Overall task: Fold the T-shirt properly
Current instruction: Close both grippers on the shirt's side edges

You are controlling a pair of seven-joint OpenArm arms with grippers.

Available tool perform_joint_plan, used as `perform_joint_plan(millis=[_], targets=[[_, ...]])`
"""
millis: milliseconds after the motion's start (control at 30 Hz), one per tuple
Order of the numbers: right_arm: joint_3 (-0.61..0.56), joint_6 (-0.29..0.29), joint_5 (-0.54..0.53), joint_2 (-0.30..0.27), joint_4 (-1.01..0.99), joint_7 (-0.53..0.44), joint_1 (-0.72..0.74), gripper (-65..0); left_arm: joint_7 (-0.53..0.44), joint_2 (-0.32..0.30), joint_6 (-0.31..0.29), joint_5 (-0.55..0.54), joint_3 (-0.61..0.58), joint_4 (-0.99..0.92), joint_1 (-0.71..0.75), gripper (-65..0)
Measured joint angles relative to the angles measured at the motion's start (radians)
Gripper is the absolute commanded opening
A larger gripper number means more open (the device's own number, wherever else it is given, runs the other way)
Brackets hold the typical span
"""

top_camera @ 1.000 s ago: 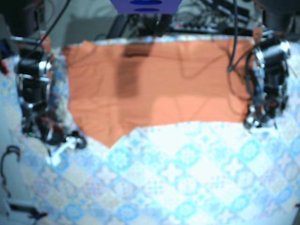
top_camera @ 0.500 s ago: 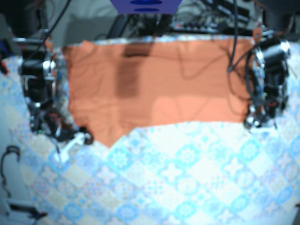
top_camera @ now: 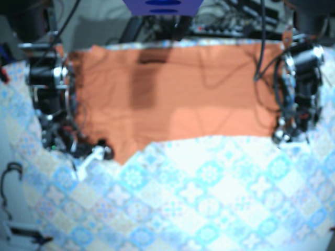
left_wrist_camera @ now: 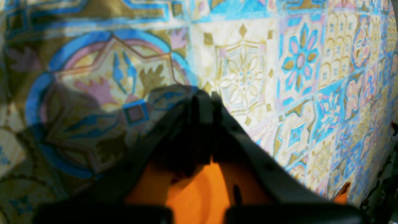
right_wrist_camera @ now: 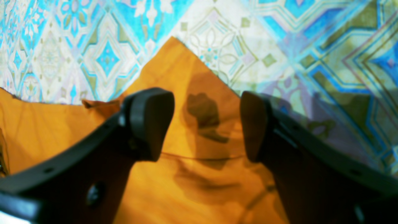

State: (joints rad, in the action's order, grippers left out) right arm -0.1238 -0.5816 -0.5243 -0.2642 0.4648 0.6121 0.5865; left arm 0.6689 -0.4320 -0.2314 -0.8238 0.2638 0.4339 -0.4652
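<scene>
Item: orange shirt [top_camera: 172,99], flat on patterned desk [top_camera: 209,198]. Over its pointed corner: right tool [right_wrist_camera: 206,124], released. At its opposite edge: left tool [left_wrist_camera: 203,99], clenched; hold on fabric unclear.

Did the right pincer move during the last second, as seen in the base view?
Yes. The right pincer slid toward that view's right, nearer the pointed lower corner of the T-shirt, which stayed in place.
</scene>
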Motion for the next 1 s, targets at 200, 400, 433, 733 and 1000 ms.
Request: perform_joint_plan(millis=[200, 400, 433, 733, 1000], targets=[[0.000, -0.002, 0.029, -0.001, -0.021, -0.056, -0.021, -27.6, 0.000, 0.000, 0.000, 0.000, 0.000, 0.000, 0.000, -65.0], [0.005, -0.009, 0.128, 0.010, -0.044, -0.115, -0.013, -27.6, 0.000, 0.000, 0.000, 0.000, 0.000, 0.000, 0.000, -65.0], [0.006, -0.009, 0.132, 0.010, -0.044, -0.115, -0.013, -27.6, 0.000, 0.000, 0.000, 0.000, 0.000, 0.000, 0.000, -65.0], [0.007, 0.005, 0.143, 0.010, -0.044, -0.128, -0.013, -27.6, 0.000, 0.000, 0.000, 0.000, 0.000, 0.000, 0.000, -65.0], [0.008, 0.037, 0.151, -0.029, -0.053, -0.160, -0.010, -27.6, 0.000, 0.000, 0.000, 0.000, 0.000, 0.000, 0.000, -65.0]])
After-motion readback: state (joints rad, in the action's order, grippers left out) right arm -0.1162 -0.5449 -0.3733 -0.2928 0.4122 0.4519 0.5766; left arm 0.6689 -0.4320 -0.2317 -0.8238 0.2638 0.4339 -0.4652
